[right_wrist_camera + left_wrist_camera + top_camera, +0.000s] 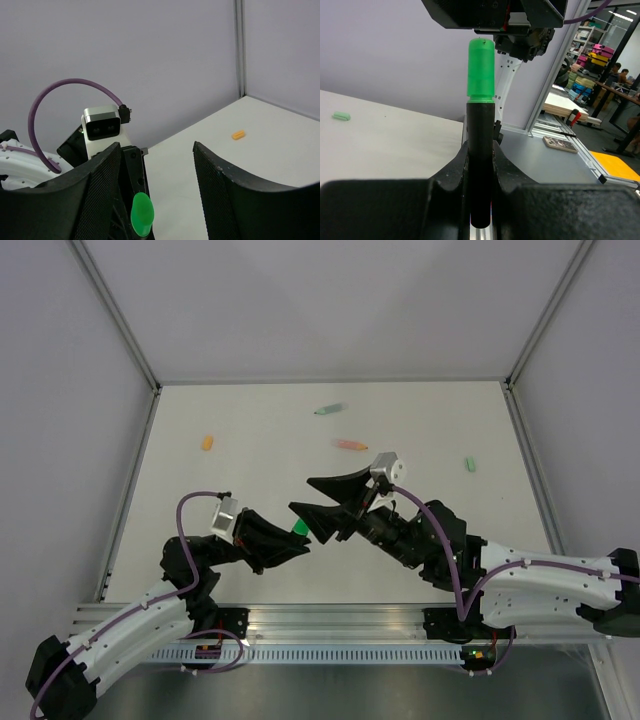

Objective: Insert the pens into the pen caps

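Observation:
My left gripper is shut on the black pen and holds it above the table. The bright green cap sits on the pen's free end. My right gripper is open and empty, facing the left one. The green cap shows low between its fingers, close to the left one. On the table lie the mint green pen, the salmon orange pen, the orange cap and the mint green cap.
The white table is boxed in by grey walls at the back and sides, with a metal rail along the near edge. The left wrist camera sits well above and to the left of the green cap in the right wrist view.

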